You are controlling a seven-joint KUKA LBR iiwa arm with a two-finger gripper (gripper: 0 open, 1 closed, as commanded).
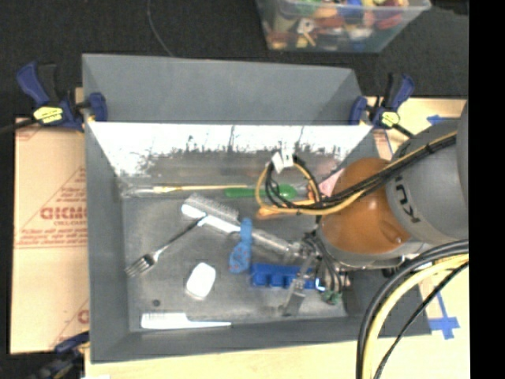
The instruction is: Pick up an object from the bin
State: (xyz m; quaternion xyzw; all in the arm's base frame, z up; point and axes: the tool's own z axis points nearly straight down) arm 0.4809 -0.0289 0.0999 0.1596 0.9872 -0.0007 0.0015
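Grey metal bin (106, 235), with the gripper (300, 284) set low over the right of its floor beneath the orange cover (363, 212) of the arm.

Stage: early. Nothing is seen lifted and every item appears to rest on the floor, so seizing and raising are judged still to be done. Whether the gripper is released or clenched cannot be told.

Nearest item: a blue block (270, 275), hard-edged and plastic-looking. It is touching or just beside the gripper on the view's left, and which of the two cannot be told.

Behind the block stands a narrow blue piece (241, 247) of softer outline, next to a shiny metal rod (272, 243).

Farther left lie a slim metal fork (162, 251), a smooth white oval (200, 280), a pale cylinder (209, 212), and a flat white strip (185, 320) along the front wall.

At the back lies a thin wooden stick (197, 187) with a green section.
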